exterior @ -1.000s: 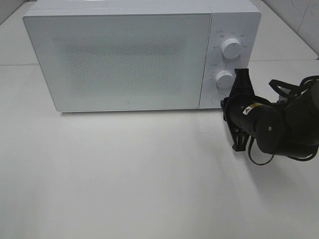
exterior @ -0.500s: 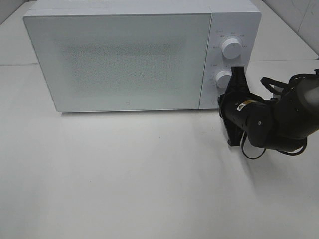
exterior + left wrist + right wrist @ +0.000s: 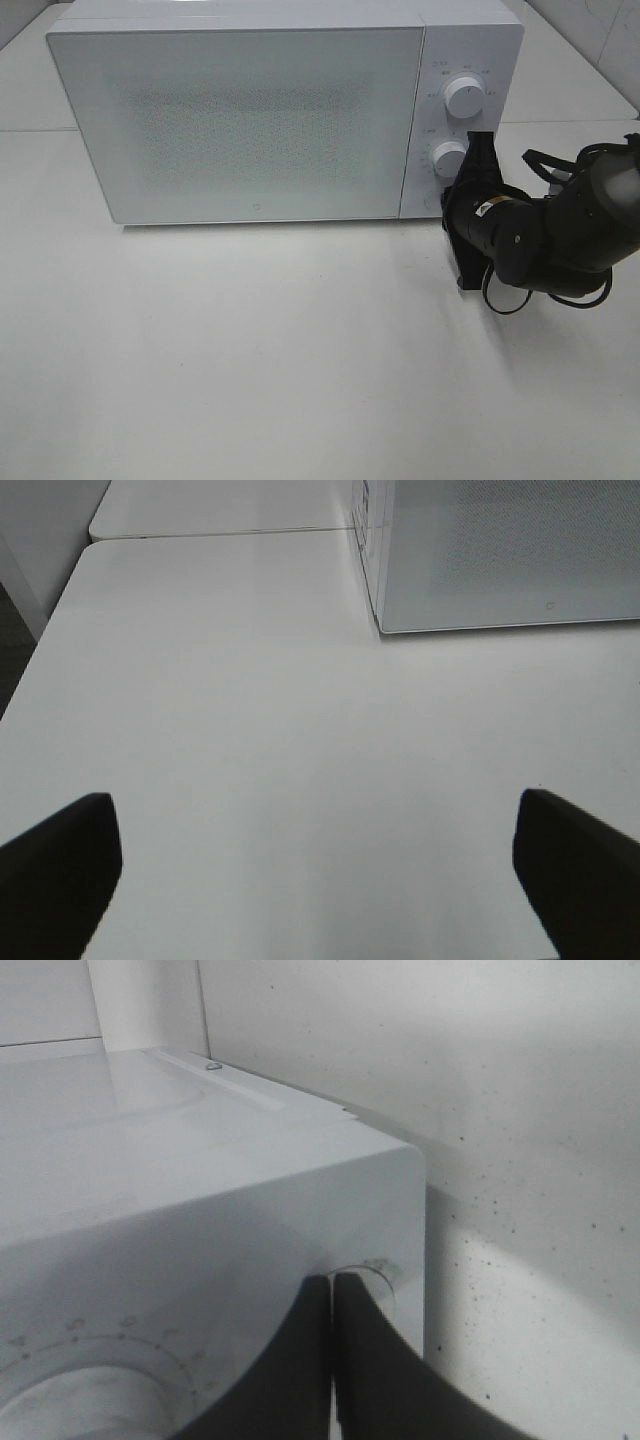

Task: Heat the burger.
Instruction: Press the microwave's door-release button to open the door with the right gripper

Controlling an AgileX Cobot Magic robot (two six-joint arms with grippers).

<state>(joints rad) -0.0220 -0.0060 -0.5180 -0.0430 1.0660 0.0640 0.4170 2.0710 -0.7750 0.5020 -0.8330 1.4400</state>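
Count: one microwave (image 3: 240, 120), two knobs, two grippers, two tables (image 3: 250, 350).

Left side. The left gripper (image 3: 312, 810) is seen only in the left wrist view and is not caught by the high camera. Its two dark fingers (image 3: 60, 865) are spread wide and nothing is held between them. Bare white table is seen under them, with the microwave's near left corner (image 3: 500, 560) beyond.

Centre. The microwave is set at the far side of the near table. Its frosted door (image 3: 235, 125) is closed, and nothing can be made out through it.

Right side. The upper knob (image 3: 463, 97) and the lower knob (image 3: 450, 158) are stacked on the control panel. The right gripper (image 3: 481, 140) is held up against the panel, just right of the lower knob and touching or nearly touching it. Which of these it is cannot be told from the high view.

The right wrist view adds what the high view hides: the right gripper's fingers (image 3: 331, 1280) are pressed together with only a thin slit between them, and nothing is seen in their grasp.

The burger is not seen in any view, so its place cannot be told.
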